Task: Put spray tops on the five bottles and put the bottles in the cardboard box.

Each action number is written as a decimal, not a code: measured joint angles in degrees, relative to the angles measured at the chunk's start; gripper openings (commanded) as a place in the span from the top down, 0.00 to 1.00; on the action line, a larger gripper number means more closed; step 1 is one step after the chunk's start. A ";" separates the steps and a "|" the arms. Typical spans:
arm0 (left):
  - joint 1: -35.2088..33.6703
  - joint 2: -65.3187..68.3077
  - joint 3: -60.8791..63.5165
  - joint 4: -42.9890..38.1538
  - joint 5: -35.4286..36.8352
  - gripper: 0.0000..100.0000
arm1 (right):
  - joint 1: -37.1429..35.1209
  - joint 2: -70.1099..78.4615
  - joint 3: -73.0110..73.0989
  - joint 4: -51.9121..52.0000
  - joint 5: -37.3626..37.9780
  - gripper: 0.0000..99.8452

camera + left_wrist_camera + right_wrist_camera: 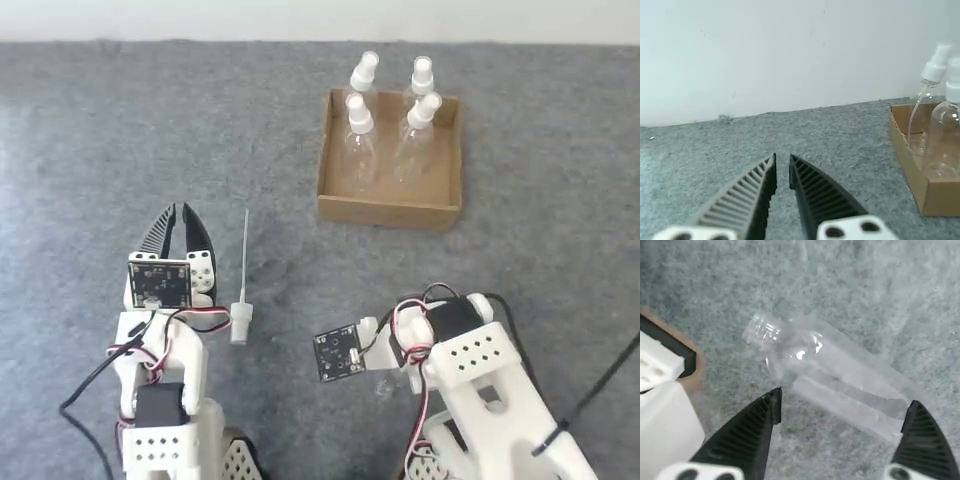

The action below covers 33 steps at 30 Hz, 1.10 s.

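Four capped bottles (388, 140) stand in the cardboard box (388, 208) at the back of the table. One loose spray top (240, 322) lies on the carpet, its long tube pointing away from the arms. My left gripper (178, 212) sits just left of that tube, open a narrow slit with nothing in it (782, 159). In the right wrist view, a clear uncapped bottle (825, 365) lies on its side. My right gripper (845, 399) hangs wide open over it, one finger on each side, not touching it.
Grey carpet covers the table. The left wrist view shows the box (920, 185) with bottles (940, 135) off to one side and a pale wall behind. White arm parts (660, 405) lie close to the lying bottle's neck.
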 measured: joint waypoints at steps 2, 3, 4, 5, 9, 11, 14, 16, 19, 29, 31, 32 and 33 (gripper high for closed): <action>0.00 0.00 0.00 0.00 0.00 0.96 | 0.00 0.00 0.44 -0.97 0.00 0.66; 0.00 0.00 0.00 0.00 0.00 0.96 | 0.00 0.00 0.70 -1.58 0.00 0.66; 0.00 0.00 0.00 0.00 0.00 0.96 | 0.00 0.00 0.88 -2.02 0.09 0.66; 0.00 0.00 0.00 0.00 0.00 0.96 | 0.00 0.00 0.97 -2.55 0.09 0.66; 0.00 0.00 0.00 0.00 0.00 0.96 | 0.00 4.04 0.97 -7.12 -0.79 0.66; 0.00 0.00 0.00 0.00 0.00 0.96 | -0.18 6.95 0.88 -10.11 -1.49 0.66; 0.00 0.00 0.00 0.00 0.00 0.96 | -0.26 12.48 -1.23 -11.60 -1.93 0.68; 0.00 0.00 0.00 0.00 0.00 0.96 | -0.26 15.65 -2.81 -11.78 -1.93 0.74; 0.00 0.00 0.00 0.00 0.00 0.96 | -0.09 18.64 -4.48 -11.78 -2.11 0.84; 0.00 0.00 0.00 0.00 0.00 0.96 | 0.00 21.27 -6.77 -11.69 -10.99 0.90; 0.00 0.00 0.00 0.00 0.00 0.96 | -0.09 21.27 -7.21 -11.60 -14.24 0.90; 0.00 0.00 0.00 0.00 0.00 0.96 | -0.09 21.27 -7.38 -11.60 -15.91 0.90; 0.00 0.00 0.00 0.00 0.00 0.96 | -0.09 21.27 -7.47 -11.52 -17.41 0.90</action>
